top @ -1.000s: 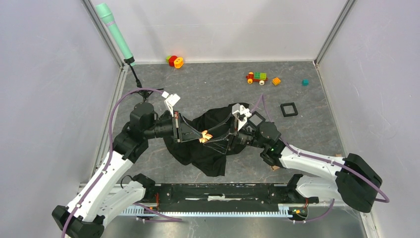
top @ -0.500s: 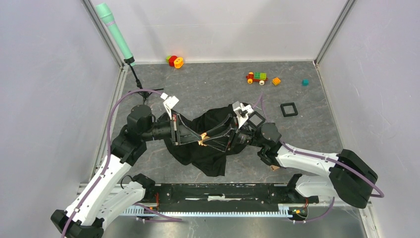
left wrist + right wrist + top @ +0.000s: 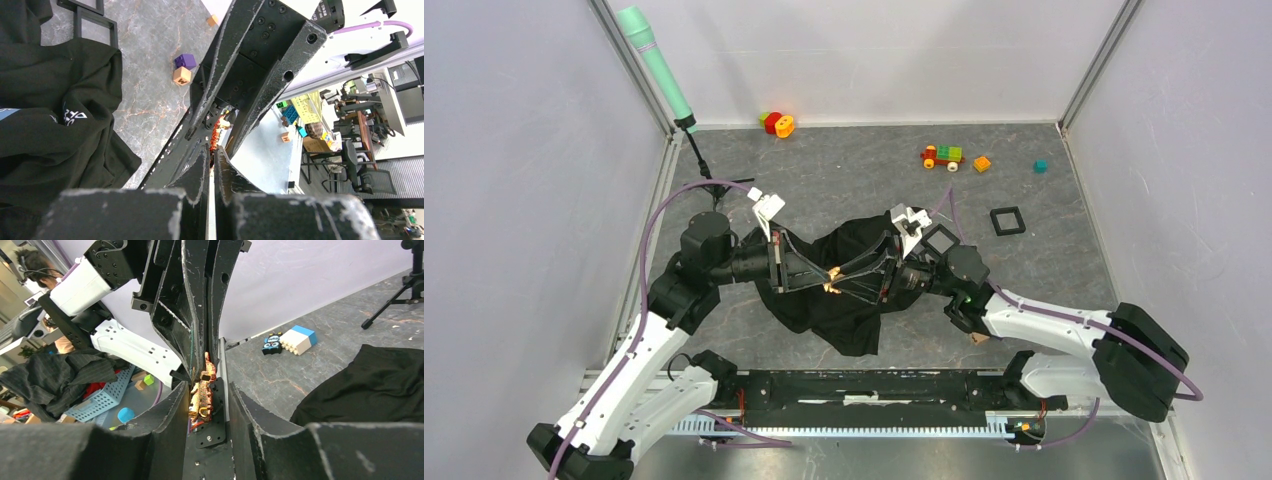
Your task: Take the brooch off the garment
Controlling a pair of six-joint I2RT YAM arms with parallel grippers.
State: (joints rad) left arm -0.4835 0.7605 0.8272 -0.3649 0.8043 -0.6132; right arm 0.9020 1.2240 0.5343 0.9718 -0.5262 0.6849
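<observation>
Two robot arms meet tip to tip above a black garment (image 3: 844, 290) heaped on a grey table (image 3: 1044, 260). The tiny orange brooch (image 3: 833, 283) sits where their fingers converge. It looks light, rigid and delicate, best pinched by its edges. The left gripper (image 3: 212, 159) is almost closed, apparently pinching the brooch's end. The right gripper (image 3: 206, 396) is narrowly parted with the brooch (image 3: 202, 392) between its fingers; contact is unclear.

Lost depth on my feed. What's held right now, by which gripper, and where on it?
The brooch sits between both grippers' fingertips above the garment. The left gripper is pinched on one end; the right gripper flanks the other, contact unclear.
</observation>
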